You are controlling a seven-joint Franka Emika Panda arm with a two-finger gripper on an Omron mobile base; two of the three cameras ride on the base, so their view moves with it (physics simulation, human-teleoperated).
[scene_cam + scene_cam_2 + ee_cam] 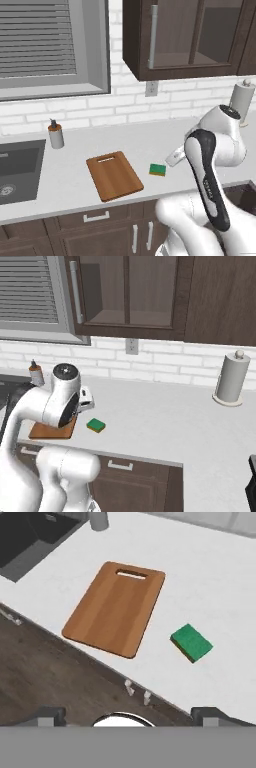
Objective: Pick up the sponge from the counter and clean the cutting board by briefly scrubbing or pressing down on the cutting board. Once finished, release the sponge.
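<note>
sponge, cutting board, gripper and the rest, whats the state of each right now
sponge: flat on the counter, green side up, untouched
cutting board: flat, bare, apart from the sponge
gripper: high above the counter edge, holding nothing
paper towel roll: upright
upper cabinet: doors closed

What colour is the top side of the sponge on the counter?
Green, with a thin yellowish edge below. The sponge shows best in the hand view, lying beside the cutting board.
</note>
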